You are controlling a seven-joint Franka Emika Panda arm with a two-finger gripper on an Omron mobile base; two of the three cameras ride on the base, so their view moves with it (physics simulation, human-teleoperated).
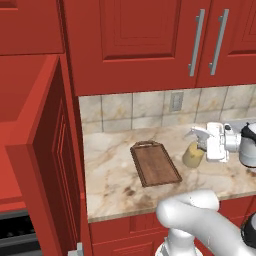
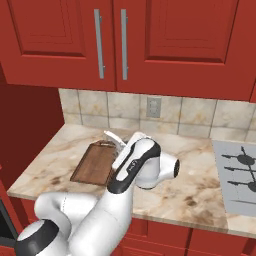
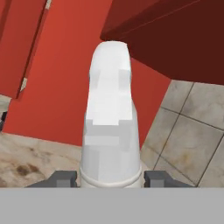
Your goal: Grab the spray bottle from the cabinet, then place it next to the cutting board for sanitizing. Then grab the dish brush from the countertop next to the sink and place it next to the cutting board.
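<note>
Countertop (image 1: 115, 175) | spray bottle (image 1: 194, 150) of yellowish liquid beside cutting board (image 1: 155, 164) | pincer (image 3: 111, 178) grasping it

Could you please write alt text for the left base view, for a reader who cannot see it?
The tool holds the spray bottle upright on the countertop, just right of the cutting board. Red wall cupboards hang above, and the cabinet stands open at left.

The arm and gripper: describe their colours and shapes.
The arm is made of glossy white rounded tubular links with dark, almost black bands at the joints. The gripper has a white blocky hand and two small dark grey finger tips. No cables show.
</note>
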